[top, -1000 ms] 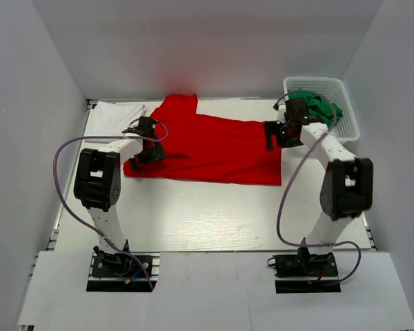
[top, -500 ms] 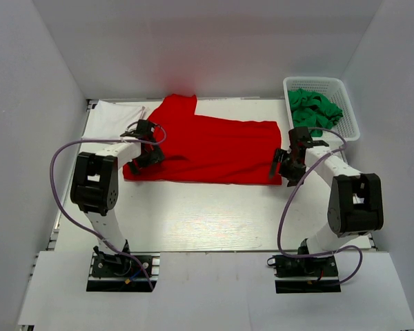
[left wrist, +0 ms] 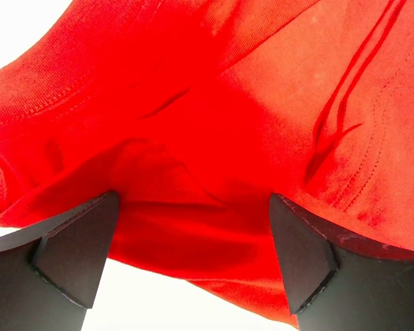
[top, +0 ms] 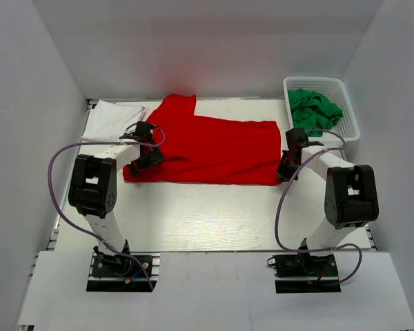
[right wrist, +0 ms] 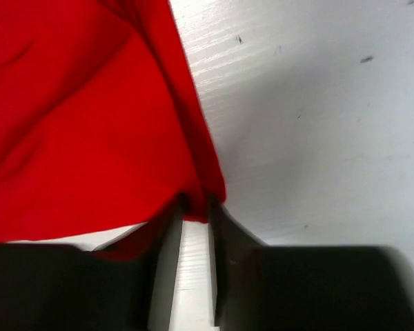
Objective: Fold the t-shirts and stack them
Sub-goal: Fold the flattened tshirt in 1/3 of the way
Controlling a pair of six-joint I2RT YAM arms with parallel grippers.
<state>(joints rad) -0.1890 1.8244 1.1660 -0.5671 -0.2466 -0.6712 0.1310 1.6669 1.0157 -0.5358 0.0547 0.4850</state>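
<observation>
A bright red t-shirt (top: 207, 148) lies spread across the back half of the table. My right gripper (top: 284, 172) sits at its near right corner, shut on the red t-shirt's hem (right wrist: 200, 183), with the cloth pinched between the two fingertips. At the shirt's left end my left gripper (top: 139, 164) stands open, its fingers (left wrist: 76, 252) wide apart over the red t-shirt's rumpled near edge (left wrist: 193, 227). A white t-shirt (top: 117, 114) lies flat at the back left. Green t-shirts (top: 314, 107) are piled in the basket.
A white lattice basket (top: 348, 103) stands at the back right corner. Grey walls close in the table on three sides. Purple cables loop from both arms. The bare white table (top: 207, 214) stretches in front of the red shirt.
My right gripper came from the basket down to the red shirt's near right corner and shut on its hem. The left gripper stayed open at the left end.
</observation>
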